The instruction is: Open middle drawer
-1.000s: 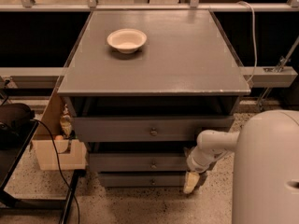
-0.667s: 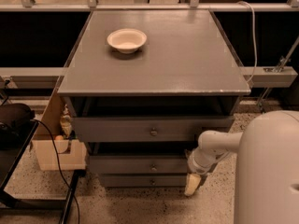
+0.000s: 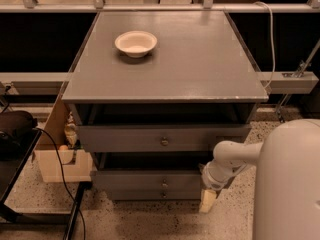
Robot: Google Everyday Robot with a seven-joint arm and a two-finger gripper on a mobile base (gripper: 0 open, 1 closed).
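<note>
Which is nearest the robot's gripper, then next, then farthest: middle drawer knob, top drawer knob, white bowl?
Gripper hangs low, beside the cabinet front's right end.
1. Middle drawer knob, just left.
2. Top drawer knob, higher up.
3. White bowl, on top, far back.

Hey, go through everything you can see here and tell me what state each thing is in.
Middle drawer: slightly open, nothing on its knob.
Top drawer: front sits forward of the lower two; seems partly out.
Bottom drawer: shut.
Bowl: upright, empty, on the cabinet top.
Claw: low, pointing down near the cabinet's bottom right corner, well right of the knob.
Box: on the floor, left of the cabinet, top open.
</note>
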